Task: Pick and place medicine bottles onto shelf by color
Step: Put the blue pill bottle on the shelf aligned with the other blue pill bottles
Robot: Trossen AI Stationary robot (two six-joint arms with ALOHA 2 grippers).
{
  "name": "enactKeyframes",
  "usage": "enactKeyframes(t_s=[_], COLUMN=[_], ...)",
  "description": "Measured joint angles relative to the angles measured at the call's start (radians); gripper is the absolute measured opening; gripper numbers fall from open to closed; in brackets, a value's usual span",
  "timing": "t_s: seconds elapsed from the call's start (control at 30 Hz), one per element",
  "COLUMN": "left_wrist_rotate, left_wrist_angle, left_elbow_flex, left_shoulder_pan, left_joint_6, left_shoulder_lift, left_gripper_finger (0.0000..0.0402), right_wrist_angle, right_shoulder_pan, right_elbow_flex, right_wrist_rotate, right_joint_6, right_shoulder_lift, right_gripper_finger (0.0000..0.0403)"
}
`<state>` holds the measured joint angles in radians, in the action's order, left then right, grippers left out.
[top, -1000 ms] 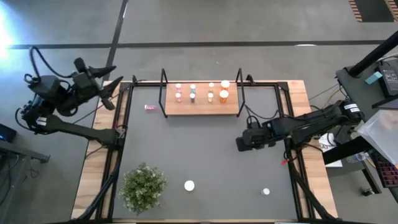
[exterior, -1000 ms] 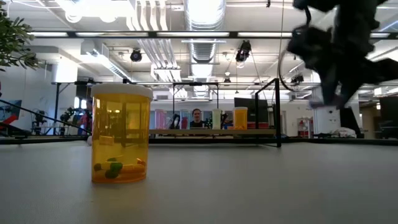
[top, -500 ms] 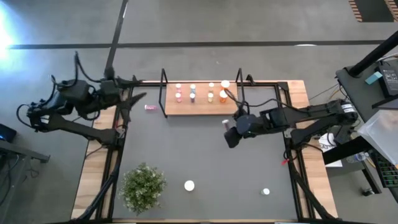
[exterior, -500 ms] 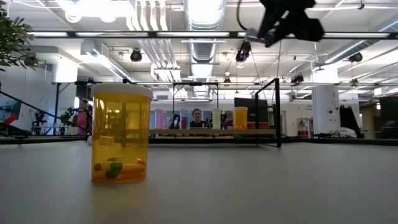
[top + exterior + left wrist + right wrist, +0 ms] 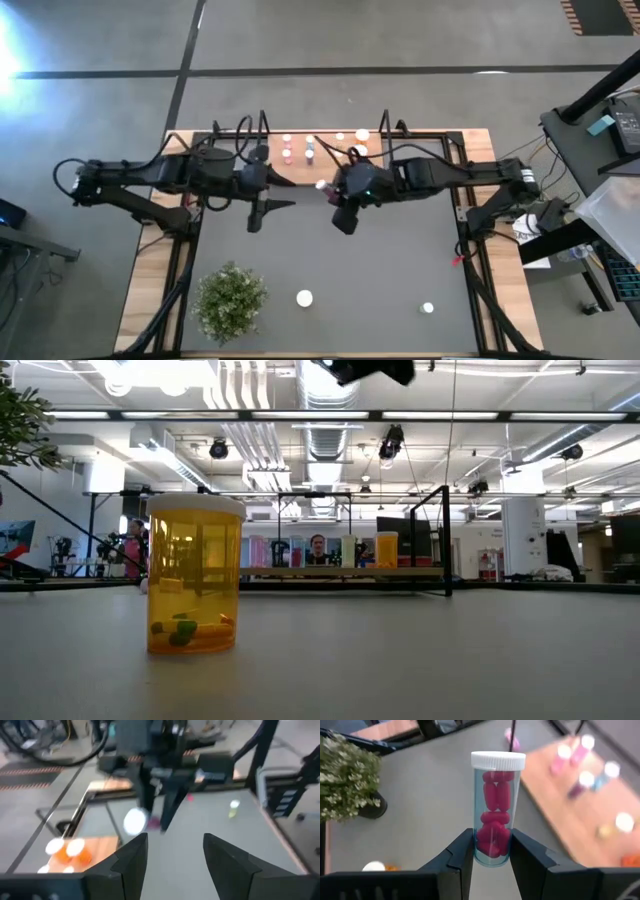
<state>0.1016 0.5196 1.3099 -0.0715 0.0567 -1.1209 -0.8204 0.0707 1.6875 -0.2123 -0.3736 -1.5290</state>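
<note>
both arms swung to mid-tabletop point(image 5: 400, 270); right hand point(image 5: 491, 851) clamps pink bottle point(image 5: 494, 817), left hand point(image 5: 175, 852) apart; several bottles shelved point(image 5: 372, 141), three left.

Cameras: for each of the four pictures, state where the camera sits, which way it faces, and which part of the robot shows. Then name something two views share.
High view: above the table, looking straight down; both arms near the shelf.
Low view: at table-top height, looking level past an orange bottle; arm part at top edge.
Left wrist view: behind the open left gripper, facing the right arm.
Right wrist view: behind the right gripper, shut on a pink-pill bottle.
Shared: the plant appears in high and right wrist views.
</note>
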Motion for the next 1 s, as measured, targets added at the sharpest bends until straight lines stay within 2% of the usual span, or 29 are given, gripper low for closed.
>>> enactKeyframes(t_s=[0.23, 0.53, 1.0], left_wrist_rotate=[-0.014, 0.060, 0.151], left_wrist_angle=[-0.038, -0.096, -0.130], left_elbow_flex=[0.030, 0.023, 0.023], left_shoulder_pan=[0.000, 0.000, 0.013], left_joint_6=[0.001, -0.001, 0.035], left_shoulder_lift=[-0.037, -0.047, -0.042], left_gripper_finger=[0.0176, 0.0176, 0.0176], right_wrist_angle=[-0.061, -0.181, -0.219], right_shoulder_pan=[-0.007, -0.006, -0.008], right_elbow_flex=[0.165, 0.335, 0.367], right_wrist_rotate=[0.000, 0.001, 0.006], right_joint_6=[0.147, 0.234, 0.288], right_shoulder_lift=[-0.084, -0.149, -0.151], right_gripper_finger=[0.0104, 0.0105, 0.0105])
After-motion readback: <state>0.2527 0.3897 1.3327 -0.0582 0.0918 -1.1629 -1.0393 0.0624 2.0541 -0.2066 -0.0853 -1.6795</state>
